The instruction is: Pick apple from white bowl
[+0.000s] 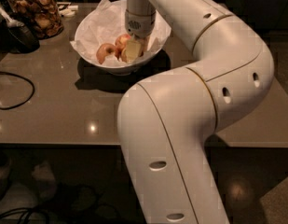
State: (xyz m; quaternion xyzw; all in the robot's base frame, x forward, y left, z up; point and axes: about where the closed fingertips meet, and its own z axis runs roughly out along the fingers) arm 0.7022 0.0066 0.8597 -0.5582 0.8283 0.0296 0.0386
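Observation:
The white bowl (94, 26), lined with crumpled white paper, stands at the back of the brown table. My gripper (133, 49) reaches down into its right half from above, its tip low among the fruit. A reddish-orange apple (105, 53) lies left of the gripper, and a redder apple (121, 40) sits just behind it, touching the gripper's side. The pale yellow-green apple shows just beneath the gripper.
A glass jar of snacks (37, 10) and a dark object (17, 31) stand at the back left. A black cable (15, 90) loops on the table's left. My own arm (195, 101) covers the table's right side. The table's front edge (64, 143) runs across.

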